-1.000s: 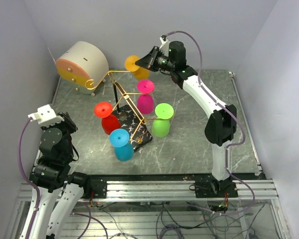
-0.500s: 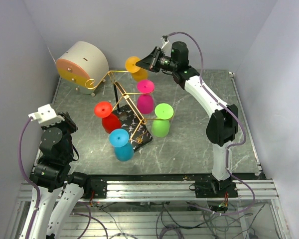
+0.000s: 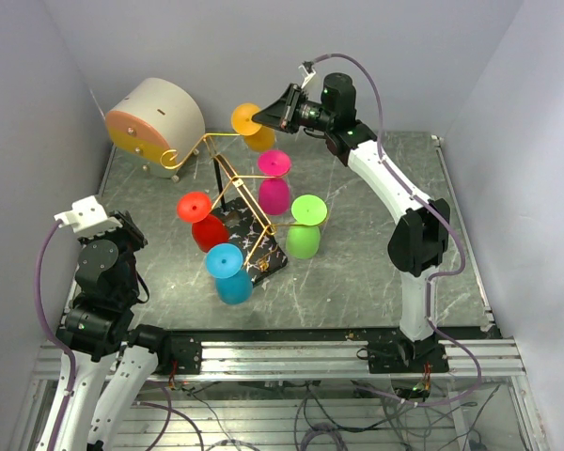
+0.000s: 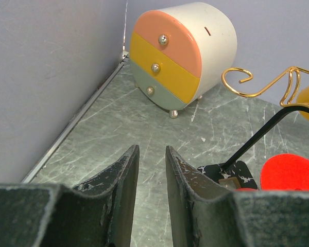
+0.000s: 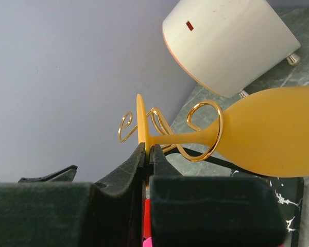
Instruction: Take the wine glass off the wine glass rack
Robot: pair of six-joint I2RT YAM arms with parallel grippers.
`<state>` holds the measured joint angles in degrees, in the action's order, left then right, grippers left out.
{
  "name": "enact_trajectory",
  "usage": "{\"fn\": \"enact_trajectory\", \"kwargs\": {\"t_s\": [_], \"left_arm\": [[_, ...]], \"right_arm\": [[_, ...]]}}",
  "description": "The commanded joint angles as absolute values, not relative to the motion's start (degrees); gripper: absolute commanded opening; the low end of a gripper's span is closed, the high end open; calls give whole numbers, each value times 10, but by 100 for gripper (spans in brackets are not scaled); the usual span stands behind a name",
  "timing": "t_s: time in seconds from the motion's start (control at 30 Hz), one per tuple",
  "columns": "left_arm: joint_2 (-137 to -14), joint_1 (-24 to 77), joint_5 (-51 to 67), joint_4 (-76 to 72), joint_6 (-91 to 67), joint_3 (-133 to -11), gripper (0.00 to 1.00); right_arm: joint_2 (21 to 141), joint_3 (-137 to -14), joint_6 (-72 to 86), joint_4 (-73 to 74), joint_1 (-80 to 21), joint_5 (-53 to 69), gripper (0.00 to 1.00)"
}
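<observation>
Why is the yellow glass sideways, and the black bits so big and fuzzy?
Right wrist view: the camera is tilted with the right hand, so the yellow wine glass looks sideways; the fingers sit right by the lens, big and soft. Top external view: sharp.

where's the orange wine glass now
The orange wine glass hangs at back centre of the top view, right of the round drawer box, stem in a curled end of the wine glass rack, foot pinched by the right gripper.

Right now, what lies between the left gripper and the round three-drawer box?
Nothing but bare green marble tabletop separates the left gripper from the three-drawer box, as the left wrist view shows.
</observation>
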<state>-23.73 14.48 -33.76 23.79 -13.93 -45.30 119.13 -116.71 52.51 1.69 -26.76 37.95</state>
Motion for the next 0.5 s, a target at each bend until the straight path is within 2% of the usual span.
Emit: {"fn": "enact_trajectory", "kwargs": {"t_s": [0.0,0.47], "left_arm": [[-237,148,-331,221,-136,-451,38],[-235,148,-331,220,-136,-451,39]], "right_arm": [[1199,-1194,523,19,-277,390,0],[1199,-1180,522,27,-277,383,0]]}}
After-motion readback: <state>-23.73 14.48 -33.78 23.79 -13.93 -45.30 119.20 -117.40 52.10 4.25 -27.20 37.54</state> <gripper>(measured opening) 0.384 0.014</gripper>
